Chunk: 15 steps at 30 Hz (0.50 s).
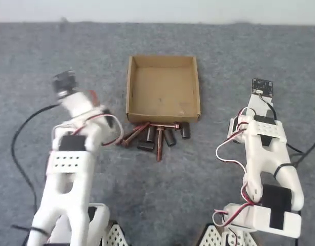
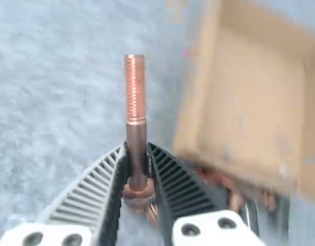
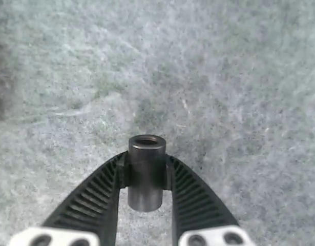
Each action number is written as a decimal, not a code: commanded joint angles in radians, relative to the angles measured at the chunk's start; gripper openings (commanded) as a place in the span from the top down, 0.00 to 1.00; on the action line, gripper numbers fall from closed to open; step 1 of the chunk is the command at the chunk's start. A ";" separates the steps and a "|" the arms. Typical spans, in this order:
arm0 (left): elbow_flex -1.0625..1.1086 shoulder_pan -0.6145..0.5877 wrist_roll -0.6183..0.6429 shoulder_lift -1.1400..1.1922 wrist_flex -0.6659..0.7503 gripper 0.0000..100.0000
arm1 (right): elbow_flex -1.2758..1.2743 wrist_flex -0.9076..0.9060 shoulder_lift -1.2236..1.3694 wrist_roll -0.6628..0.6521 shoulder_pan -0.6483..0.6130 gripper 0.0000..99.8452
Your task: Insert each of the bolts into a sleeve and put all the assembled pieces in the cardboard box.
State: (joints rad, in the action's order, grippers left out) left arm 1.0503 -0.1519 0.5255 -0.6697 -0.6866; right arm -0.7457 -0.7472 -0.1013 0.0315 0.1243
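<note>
Nothing readable in any view: no text, numbers, labels or signs. The cardboard box (image 1: 163, 87) has plain brown walls with no legible print. The small dark circuit board (image 1: 262, 86) on top of one arm has tiny pale marks, too small to read.

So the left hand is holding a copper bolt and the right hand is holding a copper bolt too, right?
Not quite. The left hand does hold a copper bolt, but the right hand holds a black sleeve, not a bolt. The right wrist view shows it.
</note>
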 commanded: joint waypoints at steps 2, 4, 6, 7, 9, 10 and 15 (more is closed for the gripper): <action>0.056 -0.061 0.137 -0.051 0.199 0.99 | 0.044 0.019 -0.004 -0.017 0.008 0.99; 0.061 -0.063 0.158 -0.049 0.183 0.99 | 0.043 0.018 -0.004 -0.017 0.008 0.99; 0.058 -0.066 0.161 -0.049 0.155 0.99 | 0.043 0.016 -0.004 -0.017 0.008 0.99; 0.058 -0.066 0.161 -0.048 0.149 0.99 | 0.043 0.016 -0.004 -0.017 0.008 0.99; 0.058 -0.068 0.161 -0.034 0.149 0.99 | 0.041 0.015 -0.004 -0.017 0.008 0.99; 0.054 -0.068 0.161 -0.011 0.149 0.99 | 0.041 0.015 -0.004 -0.017 0.008 0.99; -0.074 -0.084 0.161 0.199 0.084 0.99 | 0.032 0.012 -0.004 -0.018 0.010 0.99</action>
State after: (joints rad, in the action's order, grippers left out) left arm 1.0902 -0.2148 0.6774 -0.5685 -0.5608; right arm -0.7457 -0.7472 -0.1013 0.0315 0.1243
